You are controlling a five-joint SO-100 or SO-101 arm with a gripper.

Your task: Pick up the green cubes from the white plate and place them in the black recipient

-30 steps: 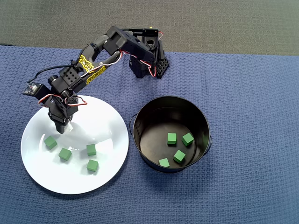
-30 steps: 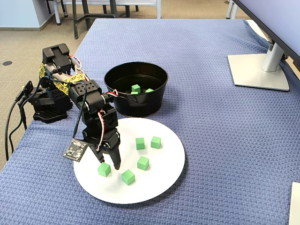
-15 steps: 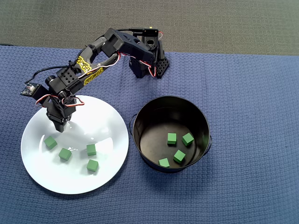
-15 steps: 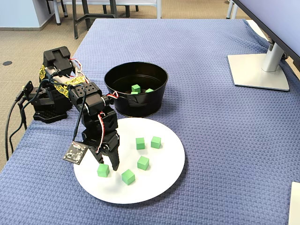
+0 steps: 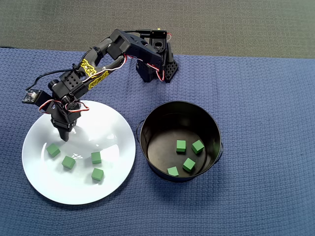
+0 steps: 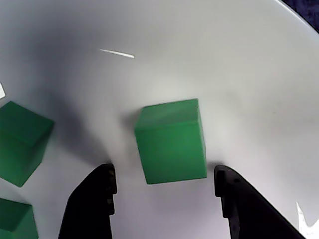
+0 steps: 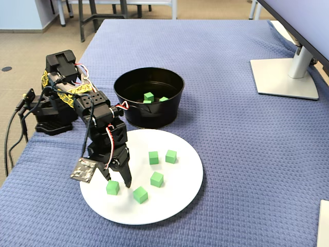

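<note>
Since a second ago your pincer [image 5: 64,136] has not shifted sideways, and now hangs just above the leftmost cube [image 6: 172,141]. You can see in the wrist view that its fingers [image 6: 92,201] stand apart, one on each side of that cube, not touching it. The white plate [image 5: 113,184] holds five green cubes [image 5: 97,174]; the black pot [image 5: 147,129] beside it holds four more [image 5: 181,145]. On the blue-clothed worktop [image 7: 231,139] a monitor stand [image 7: 285,77] sits well away from both, at the right of the fixed view.
</note>
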